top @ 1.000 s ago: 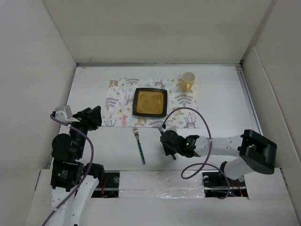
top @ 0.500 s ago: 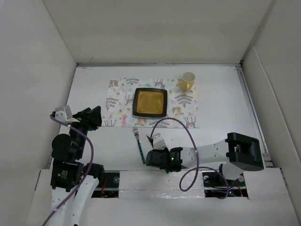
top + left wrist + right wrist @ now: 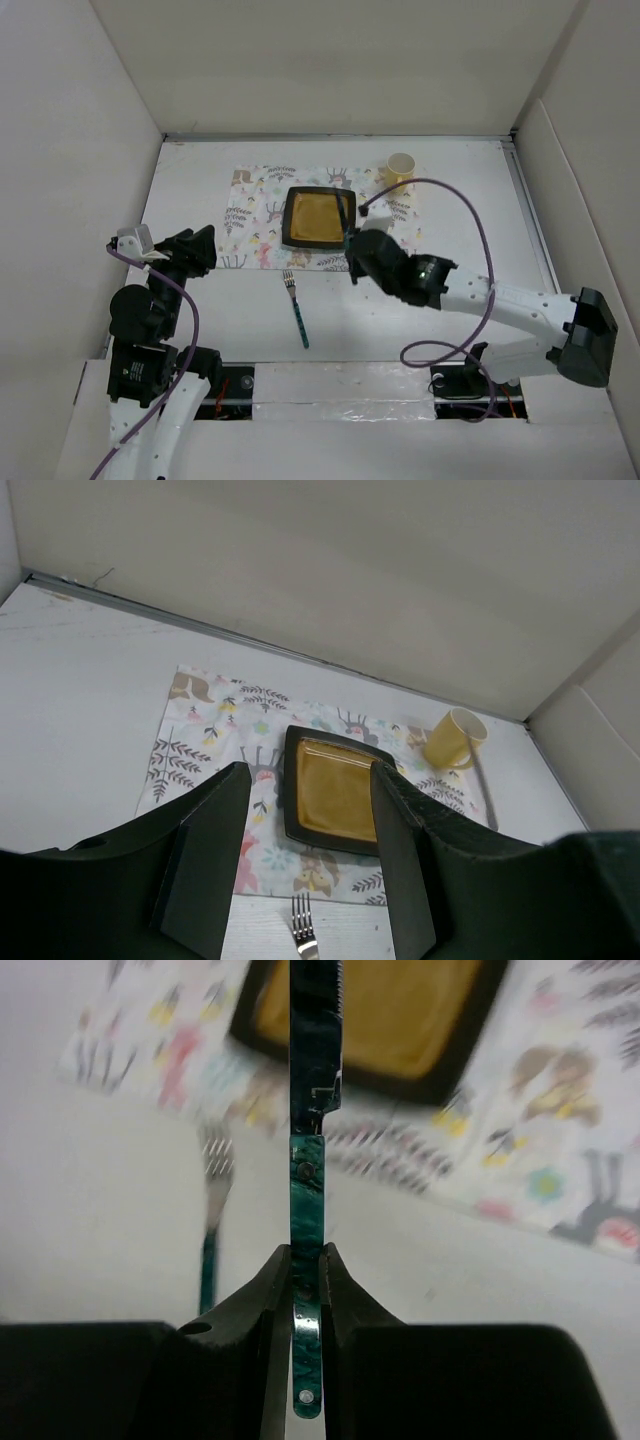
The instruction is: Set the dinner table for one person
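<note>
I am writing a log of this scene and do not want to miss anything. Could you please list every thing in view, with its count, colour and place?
dinner table: one, white, under everything
placemat: one, white with animal print, far middle of the table
plate: one, square, dark rim with yellow-brown centre, on the placemat
cup: one, yellow, at the placemat's far right corner
fork: one, teal handle, on the table just near of the placemat
knife: one, teal handle, held by the plate's right edge
cables: two, purple, one on each arm
left arm: one, black and white, near left; jaws open, holding nothing
right arm: one, white and black, reaching towards the plate; jaws shut on the knife
</note>
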Available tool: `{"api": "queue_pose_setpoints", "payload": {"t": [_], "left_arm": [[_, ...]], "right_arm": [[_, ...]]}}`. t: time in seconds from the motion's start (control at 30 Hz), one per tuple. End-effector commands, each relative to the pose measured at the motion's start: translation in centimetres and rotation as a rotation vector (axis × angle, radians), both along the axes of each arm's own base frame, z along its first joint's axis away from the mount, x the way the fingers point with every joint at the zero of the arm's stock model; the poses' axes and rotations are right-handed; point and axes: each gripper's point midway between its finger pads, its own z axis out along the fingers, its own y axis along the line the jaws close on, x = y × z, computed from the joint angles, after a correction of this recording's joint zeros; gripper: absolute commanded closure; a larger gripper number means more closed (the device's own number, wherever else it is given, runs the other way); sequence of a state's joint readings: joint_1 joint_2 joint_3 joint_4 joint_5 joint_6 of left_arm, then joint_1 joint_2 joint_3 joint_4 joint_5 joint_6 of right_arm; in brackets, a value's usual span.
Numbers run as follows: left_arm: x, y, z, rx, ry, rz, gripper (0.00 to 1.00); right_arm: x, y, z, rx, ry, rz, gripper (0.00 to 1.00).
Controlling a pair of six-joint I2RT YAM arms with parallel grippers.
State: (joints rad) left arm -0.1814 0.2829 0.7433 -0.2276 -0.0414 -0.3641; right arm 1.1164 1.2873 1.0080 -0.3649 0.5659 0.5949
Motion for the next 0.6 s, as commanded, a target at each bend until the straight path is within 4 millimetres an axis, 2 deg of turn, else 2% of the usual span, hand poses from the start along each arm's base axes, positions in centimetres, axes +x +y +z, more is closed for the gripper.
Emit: {"api": "queue_pose_setpoints", "payload": {"t": [0.0, 0.03, 0.1, 0.13, 0.17, 0.23, 0.27, 0.33, 0.37, 0.57], "left_arm": [[0.1, -0.4, 0.9, -0.004, -0.043, -0.019, 0.52], [0.1, -0.4, 0.9, -0.002, -0.045, -0.022, 0.52], [0.2, -0.4, 0.9, -0.002, -0.042, -0.019, 0.52], [0.3, -0.4, 0.8, -0.001, -0.036, -0.018, 0.52], [0.2, -0.3, 0.8, -0.002, -0.039, -0.017, 0.51], [0.1, -0.3, 0.9, -0.001, -0.042, -0.017, 0.51], [0.2, -0.3, 0.8, 0.000, -0.037, -0.014, 0.51], [0.3, -0.3, 0.8, 0.002, -0.034, -0.014, 0.51], [0.2, -0.3, 0.7, 0.002, -0.034, -0.016, 0.51], [0.5, -0.4, 0.5, 0.004, -0.024, -0.019, 0.50]], "right_arm": [[7.0, -2.5, 2.6, 0.076, -0.143, -0.128, 1.00], [9.9, -4.9, 1.2, 0.053, -0.118, -0.204, 1.00], [12.7, -5.6, 1.1, 0.076, -0.097, -0.245, 1.00], [14.0, -5.8, -1.0, 0.038, -0.061, -0.258, 1.00], [16.0, -6.8, -0.8, 0.046, -0.063, -0.294, 1.00], [17.6, -7.1, -2.1, 0.037, -0.027, -0.309, 1.00], [18.6, -7.9, -4.0, 0.013, 0.012, -0.334, 1.00], [19.9, -8.0, -4.7, 0.033, 0.021, -0.332, 1.00], [20.6, -8.6, -6.3, 0.017, 0.045, -0.339, 1.00], [22.0, -8.8, -10.3, -0.039, 0.140, -0.332, 1.00]]}}
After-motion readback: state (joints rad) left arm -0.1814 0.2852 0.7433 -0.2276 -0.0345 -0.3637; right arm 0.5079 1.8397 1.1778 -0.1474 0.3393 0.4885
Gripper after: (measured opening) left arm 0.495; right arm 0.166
